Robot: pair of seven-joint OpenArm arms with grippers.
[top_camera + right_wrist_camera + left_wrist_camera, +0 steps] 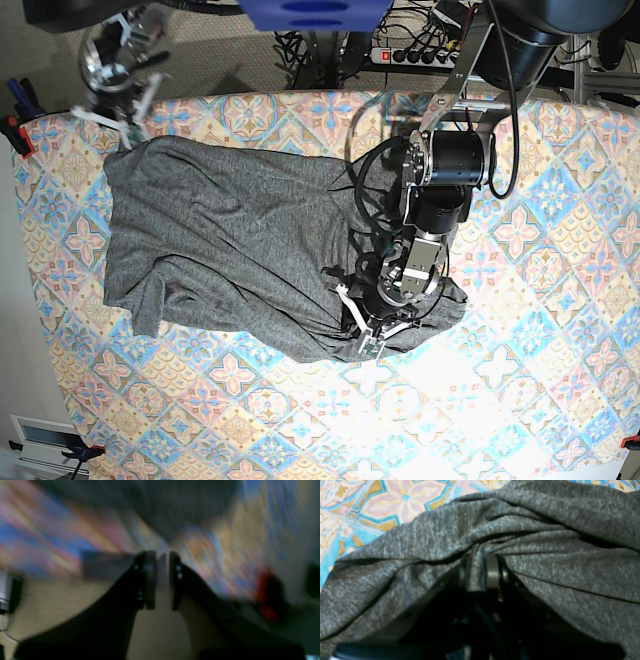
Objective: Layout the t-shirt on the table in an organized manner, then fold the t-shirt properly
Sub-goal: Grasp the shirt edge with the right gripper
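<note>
Nearest the camera, in the left wrist view, the left gripper [480,567] is clamped on a pinch of the dark-grey t-shirt [520,530], with folds of cloth fanning out from the bite. In the base view that gripper [375,325] sits at the shirt's near edge, right of centre, where the fabric is bunched.

The t-shirt [230,250] lies spread but rumpled across the left half of the bench [540,380], one corner reaching toward the far left edge. The right gripper [120,105] is up at that far corner. Its wrist view is badly smeared by motion, but the right gripper [160,580] shows only a narrow gap with nothing between the jaws; the grey cloth lies beyond them.

What could go wrong: the left grip looks to hold several layers at once, so a pull could drag the whole body into a heap instead of flattening it. With only one corner held, the shirt may twist or slide on the patterned cover. The right gripper, moving fast and nearly closed, might close beside the corner and miss it.

No containers are in sight.
</note>
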